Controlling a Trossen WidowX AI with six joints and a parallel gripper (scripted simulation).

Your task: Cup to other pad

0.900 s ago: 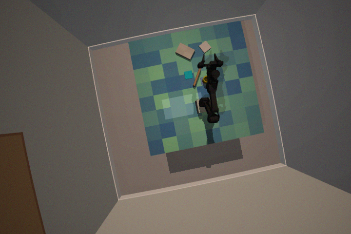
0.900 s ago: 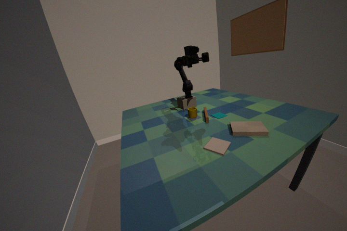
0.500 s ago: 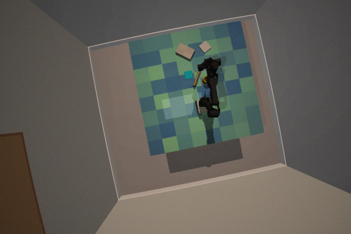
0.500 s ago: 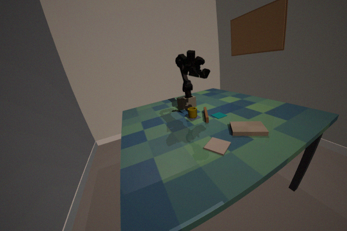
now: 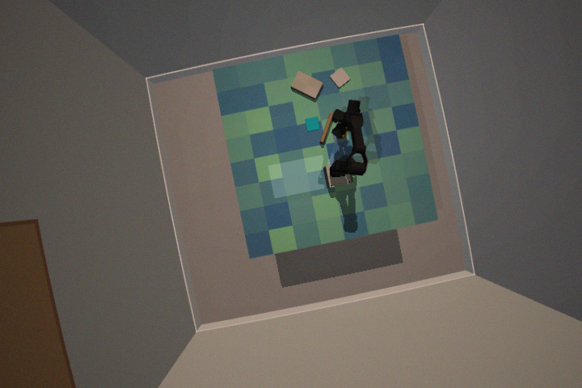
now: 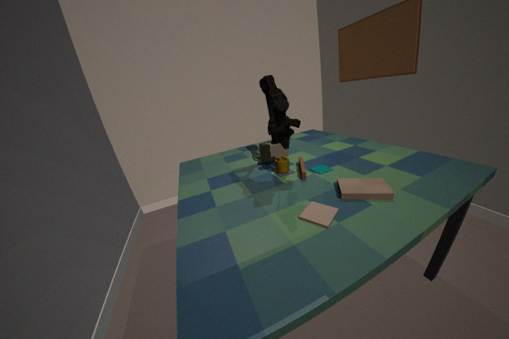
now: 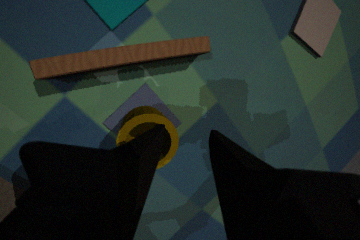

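One cup (image 6: pixel 282 165) (image 7: pixel 174 142), its open mouth plainest from the wrist.

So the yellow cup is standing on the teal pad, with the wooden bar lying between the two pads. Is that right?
Not quite: the yellow cup stands on the purple-grey pad, as the wrist view shows. The wooden bar does lie between the two pads.

Site type: plain room, exact use not identifiable. Indicators: bare gray and beige walls, pale baseboards, 1 brown wall panel (image 5: pixel 17 301) (image 6: pixel 377 46) at 1 o'clock in the exterior view, 1 checkered table (image 5: pixel 296 233) (image 6: pixel 271 256) (image 7: pixel 258 45) carrying a robot arm (image 5: pixel 356 132) (image 6: pixel 277 107).
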